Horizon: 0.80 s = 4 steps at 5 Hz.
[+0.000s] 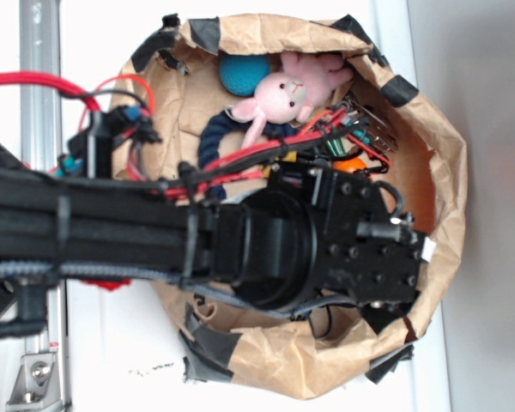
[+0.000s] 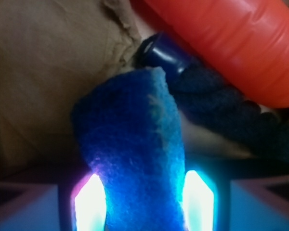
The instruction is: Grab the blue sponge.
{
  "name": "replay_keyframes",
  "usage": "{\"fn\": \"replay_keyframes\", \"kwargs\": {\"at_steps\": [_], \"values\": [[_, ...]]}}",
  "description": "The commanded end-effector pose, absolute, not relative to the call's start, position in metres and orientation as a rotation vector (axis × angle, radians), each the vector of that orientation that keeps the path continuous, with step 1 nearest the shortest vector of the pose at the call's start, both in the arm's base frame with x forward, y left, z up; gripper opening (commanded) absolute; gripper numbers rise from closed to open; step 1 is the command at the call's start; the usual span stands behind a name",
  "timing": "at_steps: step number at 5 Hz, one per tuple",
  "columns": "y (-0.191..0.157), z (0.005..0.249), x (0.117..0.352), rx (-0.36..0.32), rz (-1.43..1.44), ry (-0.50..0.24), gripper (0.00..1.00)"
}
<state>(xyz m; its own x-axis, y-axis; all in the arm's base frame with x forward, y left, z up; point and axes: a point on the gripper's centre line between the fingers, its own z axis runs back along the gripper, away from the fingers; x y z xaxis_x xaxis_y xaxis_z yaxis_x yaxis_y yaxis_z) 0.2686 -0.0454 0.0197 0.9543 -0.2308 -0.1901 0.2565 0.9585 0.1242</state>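
In the wrist view the blue sponge (image 2: 132,144) stands between my two bright glowing fingers (image 2: 90,204), which press it from both sides. My gripper (image 2: 144,207) is shut on the sponge, whose far end sticks up ahead of the jaws. In the exterior view my black arm and wrist (image 1: 352,245) reach down into the brown paper bag (image 1: 429,154) and hide the sponge and the fingertips.
An orange-red carrot-like toy (image 2: 231,43) and a dark navy rope toy (image 2: 216,96) lie just beyond the sponge. The bag also holds a teal ball (image 1: 240,73), a pink plush bunny (image 1: 287,90) and the rope toy (image 1: 219,137). Red cables (image 1: 275,146) cross the bag.
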Motion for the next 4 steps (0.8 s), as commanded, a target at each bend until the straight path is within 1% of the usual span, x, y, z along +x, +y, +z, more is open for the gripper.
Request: {"fn": "replay_keyframes", "kwargs": {"at_steps": [1, 2, 3, 4], "values": [[-0.023, 0.114, 0.256, 0.063, -0.138, -0.121, 0.0], [-0.008, 0.163, 0.241, 0.083, -0.081, -0.23, 0.0], [-0.01, 0.212, 0.238, 0.057, -0.091, -0.226, 0.0], [-0.012, 0.223, 0.237, 0.061, -0.093, -0.21, 0.0]]}}
